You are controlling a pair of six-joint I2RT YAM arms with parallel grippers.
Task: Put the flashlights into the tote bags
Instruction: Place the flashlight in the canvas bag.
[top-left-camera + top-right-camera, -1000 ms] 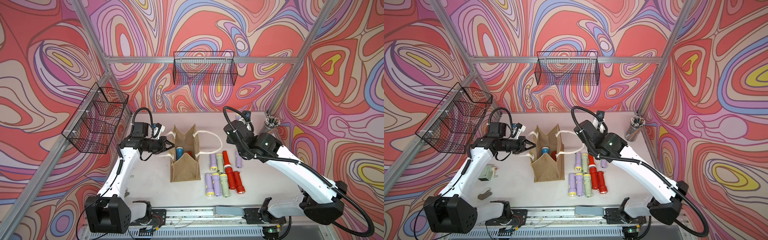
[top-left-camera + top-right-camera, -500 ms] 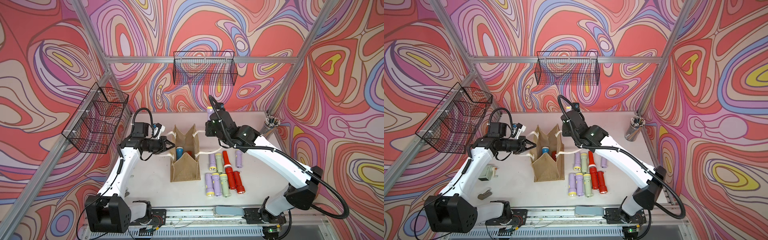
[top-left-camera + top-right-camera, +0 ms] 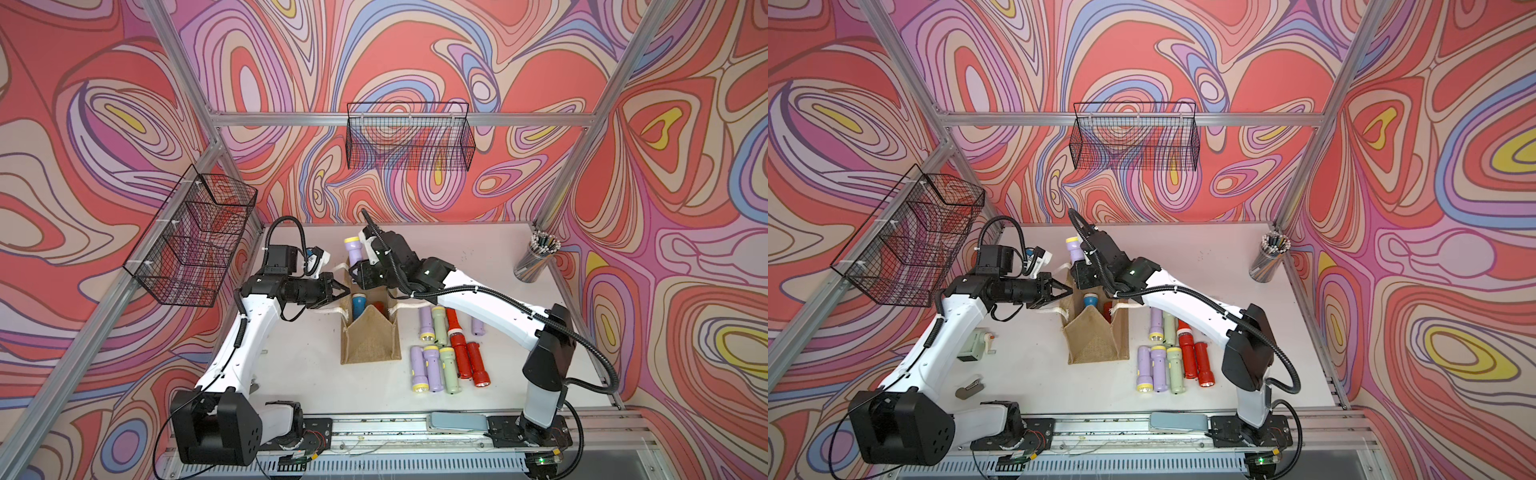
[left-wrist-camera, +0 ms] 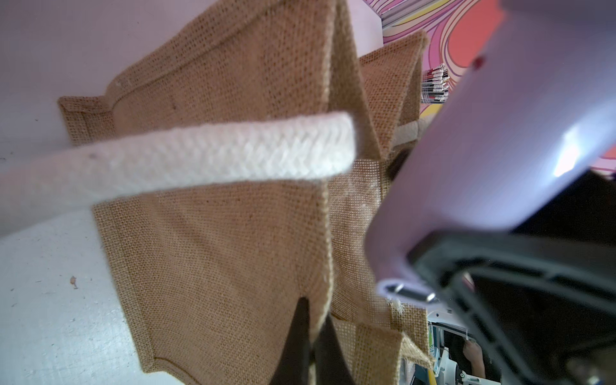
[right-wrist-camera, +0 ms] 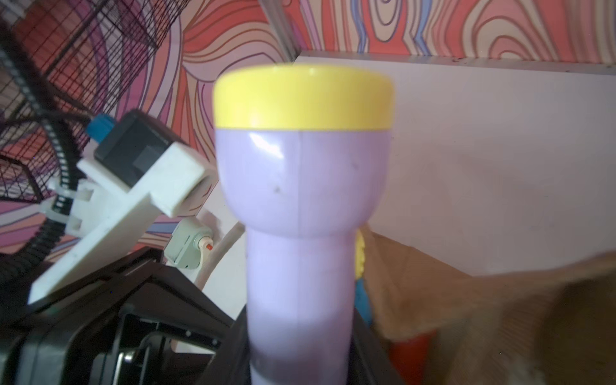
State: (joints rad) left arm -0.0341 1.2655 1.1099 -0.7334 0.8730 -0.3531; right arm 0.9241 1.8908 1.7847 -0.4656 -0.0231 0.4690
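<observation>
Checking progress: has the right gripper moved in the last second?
Yes. The right gripper, shut on a lilac flashlight, has swung left, from right of the bag to over its far end.

The table [image 3: 478, 257] is carrying an upright jute tote bag [image 3: 370, 340] — flashlights [image 3: 449, 370] lying beside it in two rows — and a pencil cup [image 3: 534, 259] standing in a far corner.

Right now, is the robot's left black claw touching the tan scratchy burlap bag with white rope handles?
Touching. In the left wrist view the left gripper is shut, a wall of the tan burlap tote bag pinched between its dark fingers.
</observation>
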